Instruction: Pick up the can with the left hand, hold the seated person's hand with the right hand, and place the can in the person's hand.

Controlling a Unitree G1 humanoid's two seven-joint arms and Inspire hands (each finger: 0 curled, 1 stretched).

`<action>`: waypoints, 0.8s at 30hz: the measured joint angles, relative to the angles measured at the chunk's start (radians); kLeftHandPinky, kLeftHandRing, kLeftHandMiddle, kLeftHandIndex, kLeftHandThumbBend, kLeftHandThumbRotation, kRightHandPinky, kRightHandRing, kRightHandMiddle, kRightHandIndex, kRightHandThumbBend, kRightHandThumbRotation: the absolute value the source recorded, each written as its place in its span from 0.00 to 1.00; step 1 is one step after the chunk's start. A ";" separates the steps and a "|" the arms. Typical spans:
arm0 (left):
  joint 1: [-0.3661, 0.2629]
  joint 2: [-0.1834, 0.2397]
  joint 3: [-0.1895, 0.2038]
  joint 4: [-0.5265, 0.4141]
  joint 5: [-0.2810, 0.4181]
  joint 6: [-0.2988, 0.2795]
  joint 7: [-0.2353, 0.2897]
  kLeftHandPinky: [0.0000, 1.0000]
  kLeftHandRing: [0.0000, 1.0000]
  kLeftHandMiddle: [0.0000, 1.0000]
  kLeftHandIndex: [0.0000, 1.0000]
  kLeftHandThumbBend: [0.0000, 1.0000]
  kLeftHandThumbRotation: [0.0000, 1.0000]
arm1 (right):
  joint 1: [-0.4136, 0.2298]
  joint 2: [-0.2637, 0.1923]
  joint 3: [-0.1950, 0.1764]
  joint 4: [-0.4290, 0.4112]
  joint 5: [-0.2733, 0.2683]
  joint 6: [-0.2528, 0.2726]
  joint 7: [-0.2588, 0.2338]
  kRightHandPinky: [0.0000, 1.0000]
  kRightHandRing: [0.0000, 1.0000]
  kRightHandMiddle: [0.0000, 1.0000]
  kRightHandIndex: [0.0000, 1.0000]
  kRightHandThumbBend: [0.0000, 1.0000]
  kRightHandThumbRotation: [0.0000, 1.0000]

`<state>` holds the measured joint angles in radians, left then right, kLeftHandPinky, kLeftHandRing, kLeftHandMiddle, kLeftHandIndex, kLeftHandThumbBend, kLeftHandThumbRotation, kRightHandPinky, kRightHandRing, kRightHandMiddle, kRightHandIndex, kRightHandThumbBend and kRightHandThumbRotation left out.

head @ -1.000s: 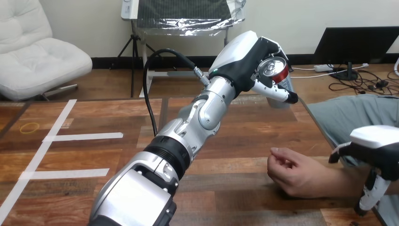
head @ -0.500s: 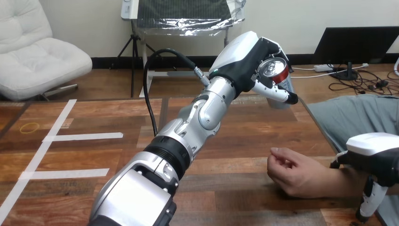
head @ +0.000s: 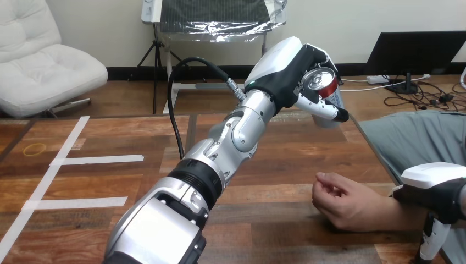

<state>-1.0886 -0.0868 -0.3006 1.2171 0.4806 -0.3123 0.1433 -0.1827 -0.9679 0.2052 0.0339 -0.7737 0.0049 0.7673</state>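
Observation:
A red can point(head: 322, 82) with a silver top is held high above the far side of the wooden table, tilted so its top faces me, with my left hand point(head: 286, 66) shut round it. The person's hand point(head: 343, 201) rests on the table at the near right, loosely curled and holding nothing. It lies well below and nearer than the can. My right hand point(head: 437, 190) sits over the person's forearm, just behind the wrist, at the view's right edge. I cannot tell whether it touches or grips the arm.
White tape lines point(head: 96, 159) cross the table's left part, and a yellow rubber band point(head: 34, 148) lies near its far left corner. The table's right edge point(head: 373, 148) runs past the person's lap. My left arm point(head: 220, 159) spans the middle.
My right hand has sunk lower and drawn in over the person's forearm. The left hand with the can and the person's hand have stayed still.

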 measured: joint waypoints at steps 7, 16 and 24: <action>0.000 0.000 -0.001 0.000 0.000 -0.004 0.000 0.34 0.40 0.46 0.46 0.68 0.00 | -0.012 0.001 0.013 0.004 -0.011 0.000 0.007 0.92 0.94 0.93 0.87 0.76 0.15; 0.000 0.000 -0.001 0.000 0.001 -0.004 0.000 0.35 0.40 0.47 0.46 0.68 0.00 | -0.017 0.004 0.020 0.005 -0.011 0.007 0.007 0.87 0.87 0.87 0.85 0.75 0.12; 0.001 0.000 -0.001 0.000 0.001 -0.005 0.000 0.35 0.40 0.47 0.46 0.68 0.00 | -0.017 0.023 0.020 0.005 -0.009 0.032 0.000 0.70 0.71 0.75 0.78 0.73 0.06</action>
<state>-1.0879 -0.0868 -0.3018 1.2171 0.4817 -0.3170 0.1433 -0.1995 -0.9446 0.2254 0.0389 -0.7830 0.0368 0.7673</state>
